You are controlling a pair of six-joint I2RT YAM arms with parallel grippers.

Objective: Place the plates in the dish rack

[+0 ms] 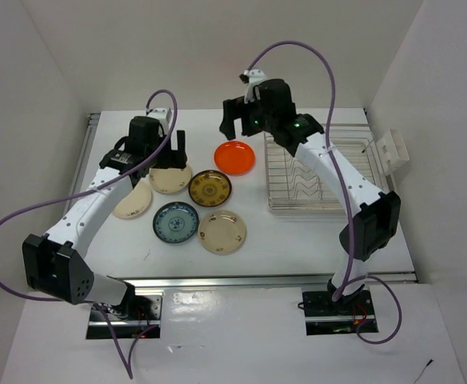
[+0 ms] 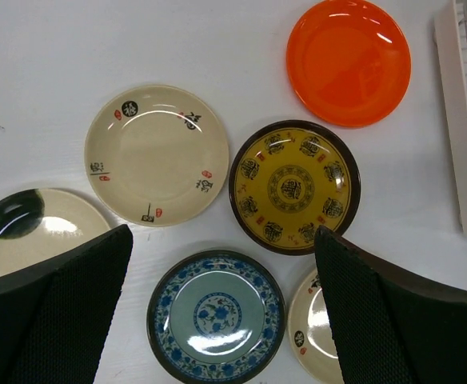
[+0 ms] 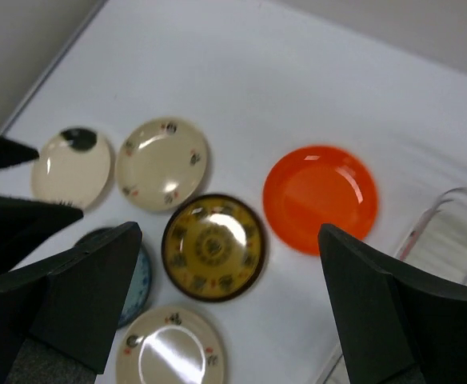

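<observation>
Six plates lie flat on the white table. The orange-red plate (image 1: 234, 157) is nearest the silver wire dish rack (image 1: 313, 172), which holds no plates. The dark brown and gold plate (image 1: 210, 188), the blue-teal plate (image 1: 176, 222) and three cream plates (image 1: 171, 179) (image 1: 133, 200) (image 1: 222, 231) lie left of it. My left gripper (image 1: 163, 156) is open and empty, held over the far cream plate; its wrist view (image 2: 221, 240) looks down on the blue-teal plate (image 2: 216, 314). My right gripper (image 1: 240, 126) is open and empty, held above the orange-red plate (image 3: 320, 197).
A small white bracket (image 1: 393, 148) sits at the rack's far right corner. The rack's white edge (image 2: 465, 120) shows at the right of the left wrist view. White walls enclose the table on three sides. The left arm (image 3: 1, 184) shows at the left of the right wrist view.
</observation>
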